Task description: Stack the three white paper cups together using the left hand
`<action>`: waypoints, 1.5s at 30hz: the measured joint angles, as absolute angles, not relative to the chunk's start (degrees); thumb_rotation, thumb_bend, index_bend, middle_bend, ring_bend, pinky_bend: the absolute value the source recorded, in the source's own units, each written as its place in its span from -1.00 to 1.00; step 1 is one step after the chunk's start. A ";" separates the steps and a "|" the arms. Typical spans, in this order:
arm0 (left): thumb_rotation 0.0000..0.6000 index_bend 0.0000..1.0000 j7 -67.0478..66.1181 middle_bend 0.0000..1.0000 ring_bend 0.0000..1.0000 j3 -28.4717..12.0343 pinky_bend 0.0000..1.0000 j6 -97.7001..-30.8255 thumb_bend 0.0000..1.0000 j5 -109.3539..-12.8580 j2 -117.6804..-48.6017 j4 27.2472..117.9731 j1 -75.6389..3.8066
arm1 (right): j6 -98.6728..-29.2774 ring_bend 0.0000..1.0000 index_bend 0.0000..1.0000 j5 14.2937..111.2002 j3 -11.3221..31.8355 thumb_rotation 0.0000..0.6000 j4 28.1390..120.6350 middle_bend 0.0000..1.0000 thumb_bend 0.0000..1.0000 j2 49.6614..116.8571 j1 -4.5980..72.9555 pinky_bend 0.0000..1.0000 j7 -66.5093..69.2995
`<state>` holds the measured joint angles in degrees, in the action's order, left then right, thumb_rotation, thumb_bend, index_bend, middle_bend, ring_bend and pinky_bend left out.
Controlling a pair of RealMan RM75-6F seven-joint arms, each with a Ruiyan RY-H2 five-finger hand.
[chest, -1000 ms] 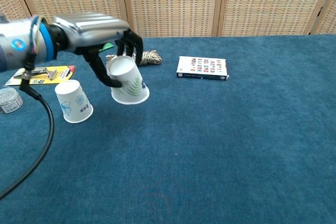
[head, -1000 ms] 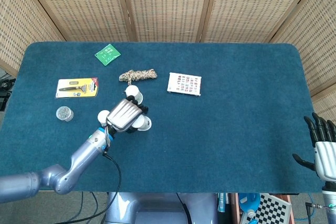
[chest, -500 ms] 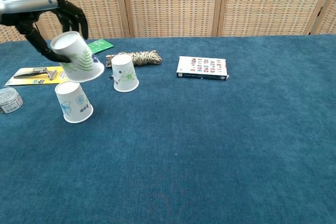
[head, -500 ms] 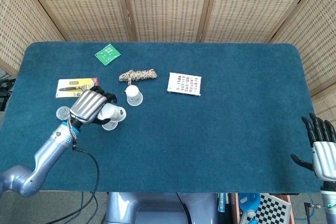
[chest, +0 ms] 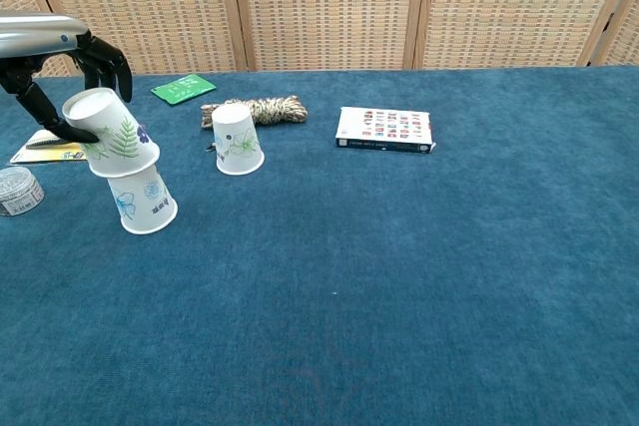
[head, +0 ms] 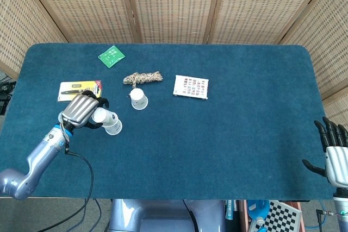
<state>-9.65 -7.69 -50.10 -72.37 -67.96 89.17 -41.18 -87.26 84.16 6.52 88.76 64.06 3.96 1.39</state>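
Note:
My left hand (head: 80, 110) (chest: 62, 65) grips an upside-down white paper cup with a green leaf print (chest: 108, 134) (head: 101, 116). That cup sits tilted over the top of a second upside-down cup with a blue print (chest: 145, 203) (head: 113, 127), which stands on the table. A third upside-down cup with a green print (chest: 237, 140) (head: 138, 99) stands alone further right, in front of the rope. My right hand (head: 333, 153) hangs open at the table's near right corner, holding nothing.
On the blue table (head: 239, 118) lie a rope bundle (head: 142, 77), a small white box printed with rows of little pictures, a green packet (head: 111, 56), a yellow razor package (head: 79, 89) and a small round tin (chest: 17, 190). Wicker screens stand behind.
My left hand carried the leaf-print cup leftward from beside the third cup and lowered it onto the blue-print cup. The right hand barely moved.

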 measured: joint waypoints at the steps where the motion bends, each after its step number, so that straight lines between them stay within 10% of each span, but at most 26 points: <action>1: 1.00 -0.21 -9.36 0.02 -0.18 -7.64 -0.54 -49.99 -0.55 -72.39 -67.99 89.04 -41.19 | -87.24 -1.00 -1.00 84.10 6.54 1.00 88.74 -1.00 -1.00 64.06 3.96 -1.00 1.40; 6: 1.00 -0.22 -8.57 -0.17 -0.38 -7.35 -0.62 -48.77 -0.55 -72.29 -68.23 88.36 -41.59 | -87.21 -1.00 -1.00 84.13 6.51 1.00 88.75 -1.00 -1.00 64.08 3.96 -1.00 1.32; 11: 1.00 -0.84 -7.45 -0.99 -0.99 -7.15 -0.89 -47.62 -0.55 -72.17 -68.26 88.30 -42.03 | -87.07 -1.00 -1.00 84.05 6.49 1.00 88.73 -1.00 -1.00 64.14 4.01 -1.00 1.14; 27: 1.00 -1.00 -3.10 -1.00 -1.00 -10.34 -1.00 -50.81 -0.55 -74.51 -69.33 86.02 -43.67 | -85.79 -1.00 -1.00 83.22 6.58 1.00 88.27 -1.00 -1.00 64.71 4.56 -1.00 -0.05; 45: 1.00 -1.00 -11.17 -1.00 -1.00 -13.12 -0.78 -35.83 -0.55 -57.49 -85.44 65.71 -56.40 | -82.97 -1.00 -1.00 78.37 8.19 1.00 86.19 -1.00 -1.00 65.32 5.34 -1.00 -0.51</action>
<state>-11.17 -13.12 -35.83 -57.49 -85.44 65.71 -56.40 -82.97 78.37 8.19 86.19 65.32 5.34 -0.51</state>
